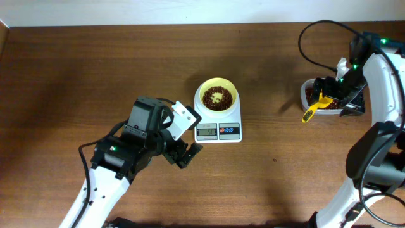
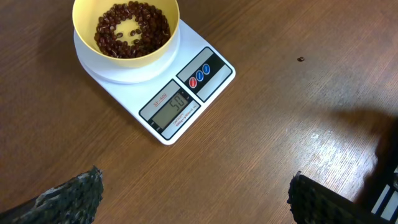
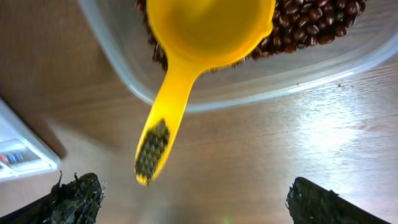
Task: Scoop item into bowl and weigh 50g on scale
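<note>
Left gripper (image 2: 194, 186) spread wide, empty; ahead, one white rectangular digital scale (image 2: 224, 74) carrying one round pale-yellow bowl (image 2: 84, 22) of many small reddish-brown beans (image 2: 130, 28); right gripper (image 3: 193, 190) wide, empty, above one yellow plastic scoop (image 3: 186, 56) resting in one clear plastic container (image 3: 280, 79).

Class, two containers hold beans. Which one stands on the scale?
The round yellow bowl, atop the white scale. The clear plastic container sits directly on the table.

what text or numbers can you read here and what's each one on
"50": on the display of the scale.
Small label above the display: too blurred to read.
Red print under the display: too small to read.
Marks on the red and blue buttons: too small to read.
No other text shows.
</note>
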